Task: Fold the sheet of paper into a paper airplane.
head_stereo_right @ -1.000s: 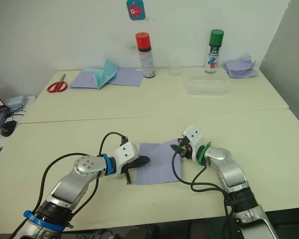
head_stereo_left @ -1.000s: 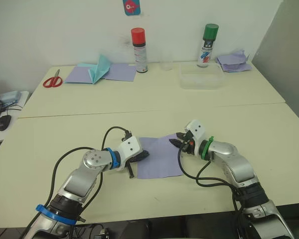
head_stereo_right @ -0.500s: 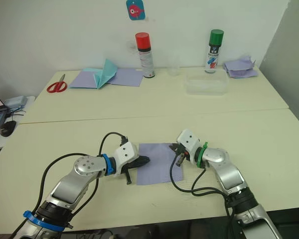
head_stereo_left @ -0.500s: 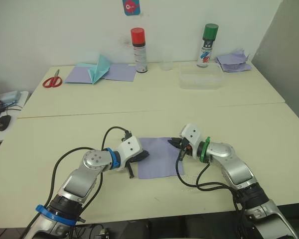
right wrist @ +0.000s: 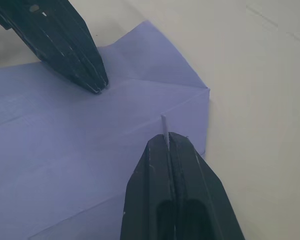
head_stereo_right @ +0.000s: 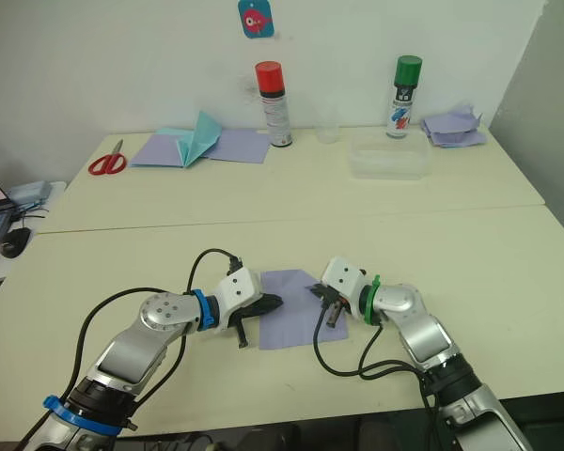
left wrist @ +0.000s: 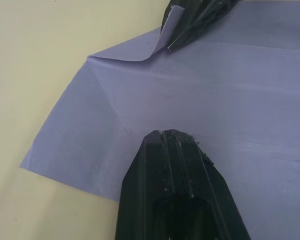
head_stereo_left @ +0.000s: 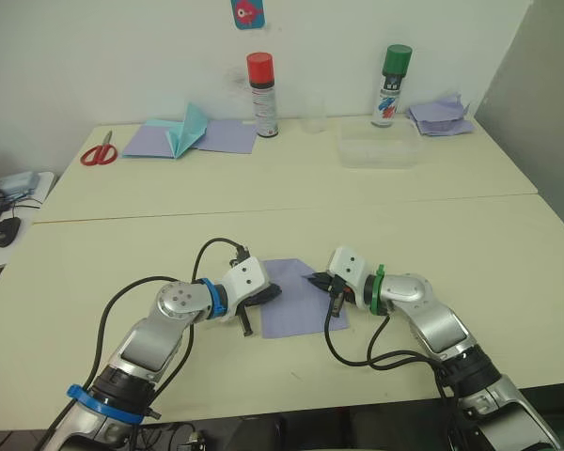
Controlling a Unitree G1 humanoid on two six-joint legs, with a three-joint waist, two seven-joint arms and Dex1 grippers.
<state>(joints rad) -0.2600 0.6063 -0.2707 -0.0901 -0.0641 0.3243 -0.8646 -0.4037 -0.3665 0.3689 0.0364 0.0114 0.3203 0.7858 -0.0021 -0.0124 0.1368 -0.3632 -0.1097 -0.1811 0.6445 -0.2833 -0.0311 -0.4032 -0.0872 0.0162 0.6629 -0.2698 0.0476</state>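
On the near counter [head_stereo_left: 94, 244] the sheet of paper [head_stereo_left: 296, 303] lies mostly flat. Right gripper [head_stereo_left: 321, 283] pinches its far corner, folding inward; left gripper [head_stereo_left: 271, 293], pressed together, pins it. Early stage; most folds remain.

The sheet of paper [head_stereo_left: 299, 299] is thin, matt lavender paper with sharp creases, lying on a smooth, matt cream tabletop [head_stereo_left: 508, 254]. The left gripper [left wrist: 176, 141] and right gripper [right wrist: 166, 141] have ribbed, dull black plastic fingers, scuffed and dusty at the tips. At the tabletop's far edge stand two glossy spray cans [head_stereo_left: 261, 94] with plastic caps and a clear plastic box [head_stereo_left: 380, 147].
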